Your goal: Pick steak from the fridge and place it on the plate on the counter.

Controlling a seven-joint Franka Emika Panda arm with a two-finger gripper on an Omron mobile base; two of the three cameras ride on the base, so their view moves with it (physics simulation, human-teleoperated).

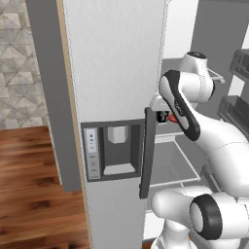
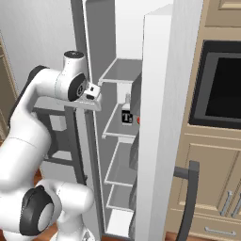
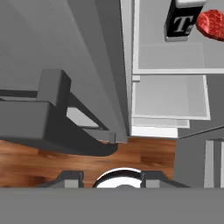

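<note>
Steak, a small red, irregular lump of raw meat, lies well ahead of the fingers on a grey fridge shelf, near the top right corner of the hand view, untouched by anything but the shelf. The two small dark fingertips rise at the bottom of that view with a gap between them and nothing in it, so the two-finger gripper stands partly parted and empty. Beyond the tips and below them runs reddish-brown wood-grain floor; just up and to the left of the tips a dark grey door handle juts from the tall white-grey fridge door, whose edge cuts up the middle of the hand view. Farther ahead and to the right of the tips the lower grey shelves step one under another. Just left of the meat, close beside it, stands a dark white-capped bottle marked "T"; whether they touch I cannot tell. In the right base view the bottle and a red speck of the meat sit on a middle shelf of the open fridge. In the left base view the door carries a dark grey dispenser panel, and the white arm is still outside the compartment, its hand by the door handle.
</note>
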